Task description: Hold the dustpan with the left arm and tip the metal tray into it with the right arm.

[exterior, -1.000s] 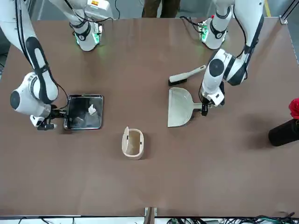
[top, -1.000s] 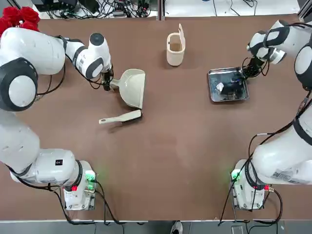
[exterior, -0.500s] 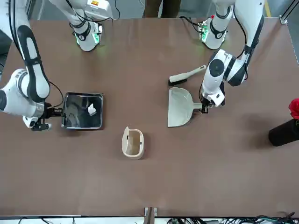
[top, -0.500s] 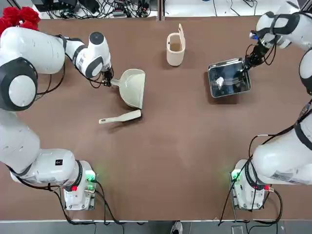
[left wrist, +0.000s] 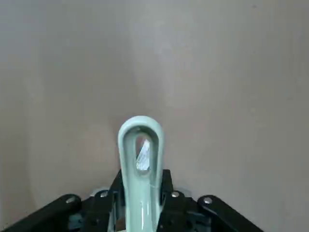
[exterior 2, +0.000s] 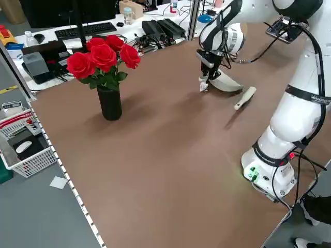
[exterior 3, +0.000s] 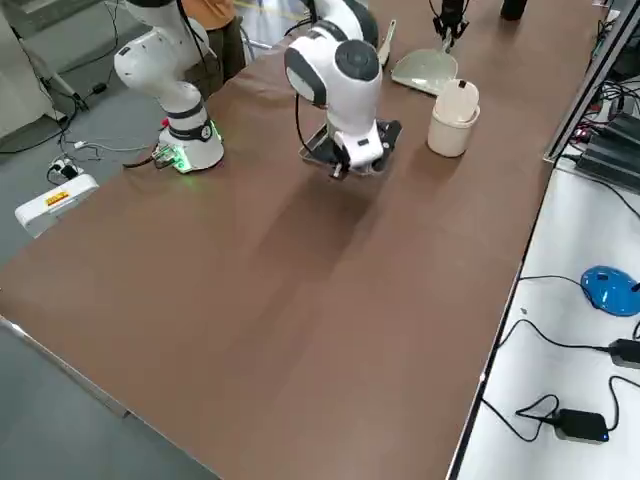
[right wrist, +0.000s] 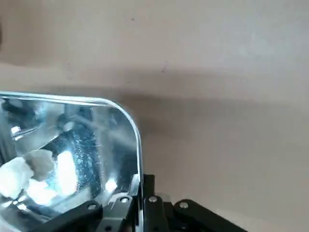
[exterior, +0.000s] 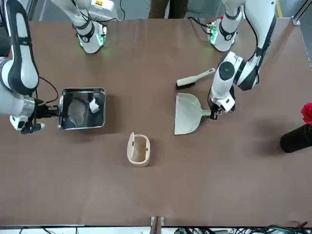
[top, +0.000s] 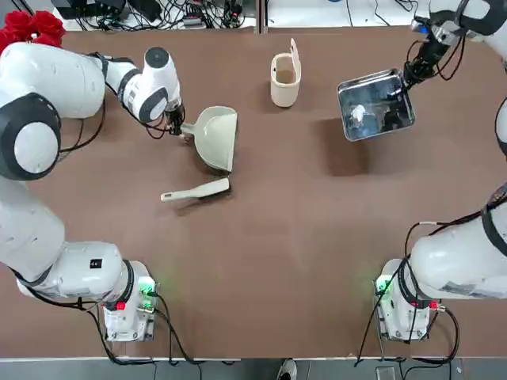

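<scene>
Steel tray's (right wrist: 72,140) far side cut off in right wrist view, right gripper (right wrist: 141,186) clamped on its rim.

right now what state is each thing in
metal tray: lifted, white scrap inside
right gripper: shut on tray rim
dustpan: gripped by its handle
left gripper: shut on dustpan handle
bin: upright, lid open
brush: lying on table
roses: standing in vase

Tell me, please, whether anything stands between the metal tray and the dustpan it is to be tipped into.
Nothing visible stands on the straight line from the metal tray, raised in the right pincer, to the dustpan; the cream bin sits off to the side, towards the table's far edge.
</scene>
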Robot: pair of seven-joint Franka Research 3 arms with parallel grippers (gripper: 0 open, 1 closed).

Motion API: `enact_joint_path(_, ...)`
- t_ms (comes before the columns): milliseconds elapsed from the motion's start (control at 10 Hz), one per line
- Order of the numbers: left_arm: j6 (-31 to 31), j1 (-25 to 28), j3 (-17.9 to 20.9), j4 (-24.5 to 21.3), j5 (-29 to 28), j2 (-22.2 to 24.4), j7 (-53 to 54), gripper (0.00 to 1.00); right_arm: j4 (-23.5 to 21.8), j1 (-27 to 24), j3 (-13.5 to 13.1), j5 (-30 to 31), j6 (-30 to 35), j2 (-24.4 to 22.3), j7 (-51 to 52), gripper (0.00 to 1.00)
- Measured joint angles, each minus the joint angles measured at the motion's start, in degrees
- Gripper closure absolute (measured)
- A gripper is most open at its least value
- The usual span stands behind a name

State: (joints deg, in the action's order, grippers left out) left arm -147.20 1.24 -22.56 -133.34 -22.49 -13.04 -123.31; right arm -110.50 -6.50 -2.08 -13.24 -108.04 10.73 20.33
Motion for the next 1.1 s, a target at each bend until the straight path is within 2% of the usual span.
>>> enact_joint_path(300, 2.5, -0.2, -4.4, 4.0, 0.0, 0.0, -3.2, 0.68, 0.7, 3.9, 1.0, 0.0, 4.8, -4.0, -8.1, 0.95)
enact_joint_path(600, 5.5, -0.8, -10.5, 7.0, 0.3, -0.1, -8.4, 0.68, 1.2, 4.5, 5.7, 0.4, 9.8, -8.3, -16.7, 0.95)
enact_joint_path(800, 9.6, -2.7, -12.6, 11.2, 2.7, -2.1, -10.8, 0.68, 1.9, 4.6, 10.0, 2.5, 12.2, -10.4, -23.7, 0.95)
enact_joint_path(1100, 11.3, -7.4, -12.7, 17.6, 3.3, -7.1, -16.8, 0.68, 2.7, 4.8, 18.4, 4.4, 13.1, -11.7, -37.0, 0.95)
